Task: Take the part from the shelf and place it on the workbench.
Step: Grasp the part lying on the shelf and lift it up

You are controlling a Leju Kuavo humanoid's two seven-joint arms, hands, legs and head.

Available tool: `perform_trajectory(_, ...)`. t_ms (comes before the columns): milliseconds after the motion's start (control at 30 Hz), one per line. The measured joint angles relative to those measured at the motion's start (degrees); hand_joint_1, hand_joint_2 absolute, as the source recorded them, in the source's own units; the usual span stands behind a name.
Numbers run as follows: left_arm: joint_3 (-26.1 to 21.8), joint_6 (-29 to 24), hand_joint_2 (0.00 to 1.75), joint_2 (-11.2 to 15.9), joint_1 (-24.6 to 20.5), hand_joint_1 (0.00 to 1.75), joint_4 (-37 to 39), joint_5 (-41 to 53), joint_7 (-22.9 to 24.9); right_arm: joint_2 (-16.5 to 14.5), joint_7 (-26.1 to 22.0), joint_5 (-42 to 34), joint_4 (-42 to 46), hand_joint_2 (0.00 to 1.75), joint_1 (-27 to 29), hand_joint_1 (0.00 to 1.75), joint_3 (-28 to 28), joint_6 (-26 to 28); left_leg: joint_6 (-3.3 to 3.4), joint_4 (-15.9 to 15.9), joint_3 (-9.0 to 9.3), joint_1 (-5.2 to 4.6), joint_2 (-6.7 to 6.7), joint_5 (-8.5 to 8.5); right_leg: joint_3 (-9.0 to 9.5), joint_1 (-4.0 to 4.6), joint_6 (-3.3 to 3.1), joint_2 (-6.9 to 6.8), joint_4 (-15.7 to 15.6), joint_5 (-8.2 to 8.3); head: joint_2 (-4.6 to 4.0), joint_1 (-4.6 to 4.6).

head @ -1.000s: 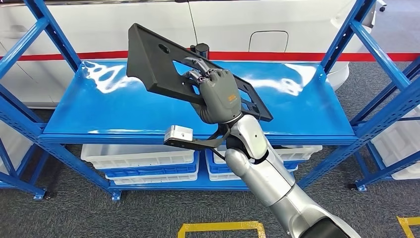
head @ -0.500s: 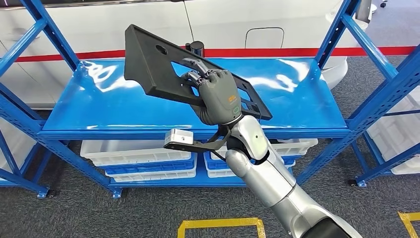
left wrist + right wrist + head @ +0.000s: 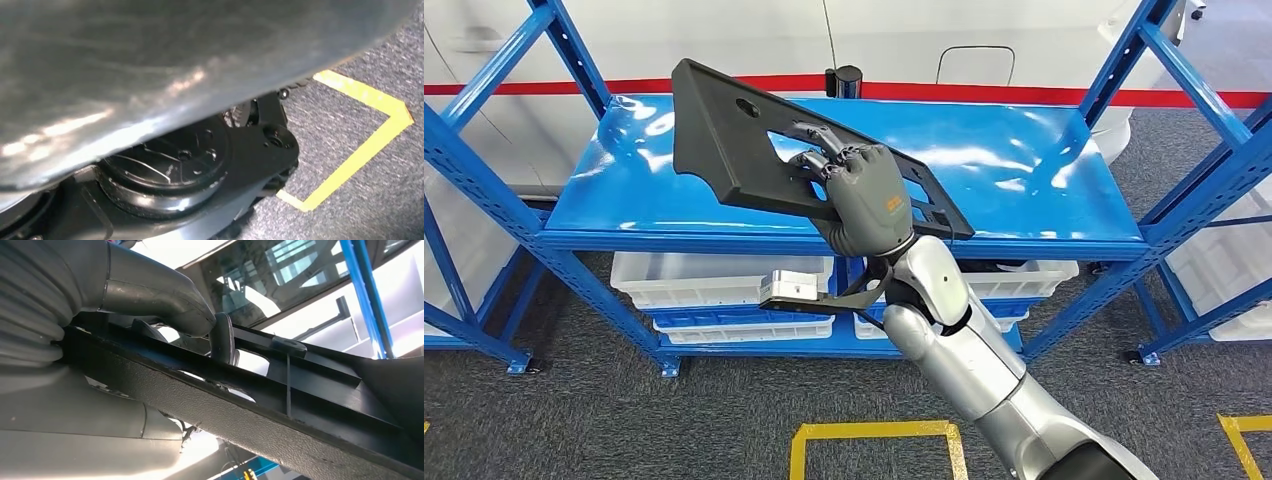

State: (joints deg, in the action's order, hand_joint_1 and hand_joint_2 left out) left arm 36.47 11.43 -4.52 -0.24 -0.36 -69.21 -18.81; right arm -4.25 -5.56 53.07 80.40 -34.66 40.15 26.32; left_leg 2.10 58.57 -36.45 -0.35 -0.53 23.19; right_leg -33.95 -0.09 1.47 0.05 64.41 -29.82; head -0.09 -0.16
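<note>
Grey fingers [image 3: 824,160] of the right hand [image 3: 869,200] are curling through a cutout in the black part [image 3: 729,140], gripping its long lower edge; in the right wrist view the thumb [image 3: 165,292] is pressing down on the part's ribbed face [image 3: 320,405]. The part is being held tilted in the air above the blue shelf board [image 3: 1024,190], its broad end pointing to the left and away, its narrow end sitting just over the board's front lip. The silver right arm [image 3: 984,370] is reaching up from below. Behind the part, a small dark cylinder [image 3: 844,80] is standing at the board's back edge. Under the board, white bins [image 3: 714,285] are sitting stacked on the lower level with blue trays [image 3: 744,320] between them; what they are holding cannot be told. Blue uprights [image 3: 479,175] are framing both sides, leaving the board's right half open. Grey carpet [image 3: 624,420] with yellow tape lines [image 3: 874,432] is lying in front. Whether the left hand is open or closed cannot be told.
</note>
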Motion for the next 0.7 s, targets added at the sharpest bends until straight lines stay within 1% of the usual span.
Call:
perform_trajectory(33, 0.1, 0.0, 0.0, -0.1, 0.1, 0.0, 0.0, -0.1, -0.2, 0.0, -0.1, -0.2, 0.3, 1.75, 0.0, 1.75, 0.1, -0.2, -0.15, 0.0, -0.23, -0.12, 0.01, -0.36, 2.47, 0.29, -0.19, -0.08, -3.7, 0.78, 0.0, -0.07)
perform_trajectory(67, 0.1, -0.1, 0.0, -0.2, 0.2, 0.0, 0.0, -0.2, -0.3, 0.0, -0.3, -0.4, 0.5, 1.75, -0.1, 1.75, 0.1, -0.4, -0.38, -0.1, -0.38, -0.18, 0.05, -0.7, 4.04, 0.55, -0.42, -0.15, -6.3, 1.23, 0.0, -0.01)
perform_trajectory(100, 0.1, -0.2, 0.0, -0.3, 0.3, 0.0, 0.0, -0.4, -0.4, 0.1, -0.3, -0.6, 0.7, 1.75, -0.1, 1.75, 0.1, -0.7, -0.68, -0.1, -0.48, -0.15, 0.1, -1.06, 4.66, 0.76, -0.61, -0.2, -7.3, 1.44, 0.0, 0.05)
perform_trajectory(133, 0.2, -0.2, 0.0, -0.4, 0.5, 0.0, 0.0, -0.5, -0.4, 0.1, -0.4, -0.8, 0.9, 1.75, -0.1, 1.75, 0.2, -1.1, -1.04, -0.2, -0.51, -0.12, 0.15, -1.45, 4.38, 0.81, -0.68, -0.24, -7.4, 1.89, 0.0, 0.14)
perform_trajectory(167, 0.2, -0.1, 0.0, -0.4, 0.6, 0.0, 0.0, -0.5, -0.4, 0.1, -0.4, -1.0, 0.9, 1.75, -0.1, 1.75, 0.2, -1.4, -1.38, -0.3, -0.63, -0.07, 0.18, -1.62, 4.25, 0.52, -0.92, -0.25, -7.7, 2.26, 0.0, 0.28)
perform_trajectory(200, 0.2, 0.0, 0.0, -0.4, 0.7, 0.0, 0.0, -0.6, -0.4, 0.0, -0.4, -1.1, 1.0, 1.75, -0.2, 1.75, 0.3, -1.7, -1.75, 0.0, -0.88, -0.02, 0.19, -1.24, 4.09, 0.24, -1.18, -0.27, -8.0, 2.69, 0.0, 0.26)
perform_trajectory(233, 0.2, 0.1, 0.0, -0.5, 0.9, 0.0, 0.0, -0.8, -0.4, -0.1, -0.3, -1.2, 1.0, 1.75, -0.3, 1.75, 0.3, -1.9, -2.14, 1.0, -1.41, 0.05, 0.21, 0.1, 3.86, -0.13, -1.57, -0.31, -8.3, 3.2, 0.0, 0.2)
perform_trajectory(267, 0.2, 0.3, 0.0, -0.4, 1.0, 0.0, 0.1, -0.9, -0.4, -0.2, -0.3, -1.2, 1.0, 1.75, -0.5, 1.75, 0.4, -2.1, -2.56, 3.1, -2.33, 0.21, 0.21, 2.31, 3.7, -0.46, -1.87, -0.36, -8.5, 3.71, 0.0, 0.14)
perform_trajectory(333, 0.2, 0.4, 0.0, -0.4, 1.2, 0.0, 0.1, -1.0, -0.4, -0.4, -0.2, -1.3, 1.1, 1.75, -0.6, 1.75, 0.4, -2.2, -3.54, 9.9, -4.54, 0.72, 0.22, 7.31, 2.79, -0.52, -2.2, -0.44, -8.5, 4.51, 0.0, 0.04)
perform_trajectory(367, 0.2, 0.4, 0.0, -0.4, 1.2, 0.0, 0.1, -1.0, -0.4, -0.4, -0.2, -1.3, 1.1, 1.75, -0.7, 1.75, 0.5, -2.3, -4.01, 12.9, -5.21, 1.05, 0.22, 8.62, 2.31, -0.58, -2.11, -0.47, -8.5, 4.9, 0.0, 0.05)
perform_trajectory(400, 0.2, 0.4, 0.0, -0.3, 1.2, 0.0, 0.1, -1.0, -0.4, -0.4, -0.2, -1.3, 1.1, 1.75, -0.7, 1.75, 0.5, -2.3, -4.44, 14.3, -5.12, 1.4, 0.26, 8.78, 1.8, -0.68, -1.91, -0.5, -8.4, 5.22, 0.0, 0.06)
perform_trajectory(433, 0.2, 0.4, 0.0, -0.3, 1.2, 0.0, 0.1, -1.0, -0.4, -0.4, -0.2, -1.3, 1.1, 1.75, -0.7, 1.75, 0.5, -2.3, -4.85, 13.9, -4.06, 1.76, 0.3, 7.96, 1.29, -0.86, -1.68, -0.52, -8.2, 5.49, 0.0, 0.05)
perform_trajectory(467, 0.2, 0.4, 0.0, -0.2, 1.2, 0.0, 0.1, -1.0, -0.4, -0.4, -0.2, -1.3, 1.1, 1.75, -0.7, 1.75, 0.6, -2.3, -5.25, 11.5, -1.94, 2.13, 0.35, 6.56, 0.77, -1.1, -1.42, -0.53, -7.9, 5.71, 0.0, 0.05)
perform_trajectory(500, 0.2, 0.4, 0.0, -0.2, 1.2, 0.0, 0.1, -1.0, -0.4, -0.4, -0.2, -1.3, 1.1, 1.75, -0.7, 1.75, 0.6, -2.3, -5.71, 7.9, 0.67, 2.47, 0.37, 5.63, 0.26, -1.25, -1.16, -0.54, -7.4, 5.84, 0.0, 0.03)
perform_trajectory(533, 0.2, 0.4, 0.0, -0.2, 1.2, 0.0, 0.0, -1.0, -0.4, -0.4, -0.2, -1.3, 1.1, 1.75, -0.7, 1.75, 0.6, -2.3, -5.83, 4.7, 3.0, 2.55, 0.22, 5.03, -0.31, -1.31, -0.82, -0.53, -6.9, 5.96, 0.0, -0.06)
perform_trajectory(567, 0.2, 0.4, 0.0, -0.2, 1.2, 0.0, 0.0, -1.0, -0.4, -0.4, -0.2, -1.3, 1.2, 1.75, -0.7, 1.75, 0.6, -2.3, -5.67, 2.4, 4.47, 2.54, 0.03, 4.81, -0.75, -1.27, -0.46, -0.51, -6.5, 6.12, 0.0, -0.1)
perform_trajectory(600, 0.2, 0.5, 0.0, -0.2, 1.1, 0.0, 0.0, -1.0, -0.3, -0.5, -0.2, -1.3, 1.2, 1.75, -0.7, 1.75, 0.7, -2.3, -5.26, 1.3, 4.93, 2.41, -0.19, 5.01, -1.14, -1.16, -0.05, -0.49, -6.2, 6.33, 0.0, -0.17)
perform_trajectory(667, 0.2, 0.5, 0.0, -0.1, 1.1, 0.0, 0.0, -1.0, -0.3, -0.5, -0.2, -1.4, 1.3, 1.75, -0.7, 1.75, 0.7, -2.3, -3.78, 1.3, 4.19, 2.03, -0.4, 4.6, -1.58, -1.11, 0.95, -0.42, -6.3, 6.99, 0.0, -0.17)
perform_trajectory(700, 0.2, 0.5, 0.0, -0.1, 1.1, 0.0, 0.0, -1.0, -0.3, -0.5, -0.2, -1.5, 1.3, 1.75, -0.7, 1.75, 0.8, -2.3, -3.0, 1.2, 3.79, 1.95, -0.33, 4.24, -2.03, -1.2, 1.31, -0.37, -6.1, 6.94, 0.0, -0.2)
